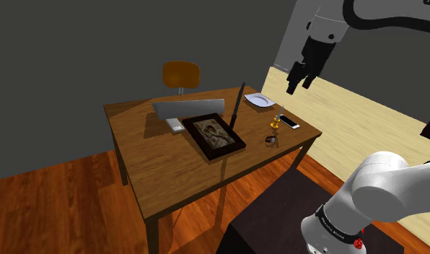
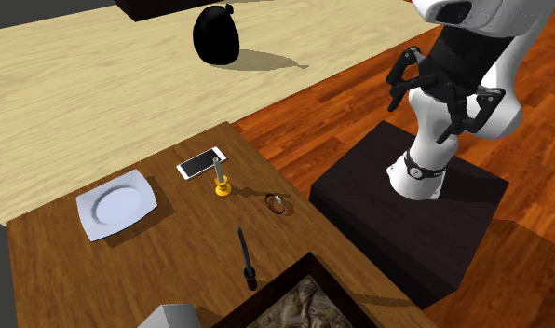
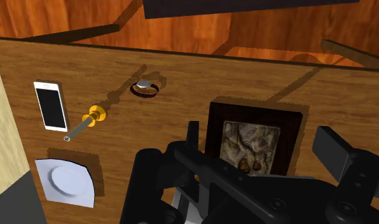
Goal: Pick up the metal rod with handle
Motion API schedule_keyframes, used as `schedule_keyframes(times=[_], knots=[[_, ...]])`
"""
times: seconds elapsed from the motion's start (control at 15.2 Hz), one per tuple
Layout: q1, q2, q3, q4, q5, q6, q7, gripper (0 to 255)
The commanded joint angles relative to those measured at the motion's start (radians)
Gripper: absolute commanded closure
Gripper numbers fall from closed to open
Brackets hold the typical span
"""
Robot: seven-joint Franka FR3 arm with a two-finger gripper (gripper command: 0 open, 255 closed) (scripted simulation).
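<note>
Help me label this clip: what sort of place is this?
Likely a room in a house: a brown wooden table, an orange-backed chair behind it, and reddish plank flooring.

The white arm (image 1: 383, 191) with dark joints rises beside the table (image 1: 156, 166) and bends over it. Its black gripper (image 1: 301, 78) hangs high above the table, pointing down, fingers spread apart, clasping nothing.

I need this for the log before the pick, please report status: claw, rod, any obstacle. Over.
Claw open, empty, well above table. Grey rod with yellow handle upright, untouched, beside white phone. Nothing over it.
</note>
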Motion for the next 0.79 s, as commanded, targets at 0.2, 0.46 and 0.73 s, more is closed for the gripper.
schedule_keyframes(times=[0.2, 0.46, 0.73], knots=[[-0.014, 0.039, 0.006, -0.062, -0.013, 0.127, 0.039, 0], [-0.035, 0.114, 0.013, -0.121, -0.036, 0.295, 0.093, 0], [-0.06, 0.215, 0.021, -0.153, -0.067, 0.461, 0.153, 0]])
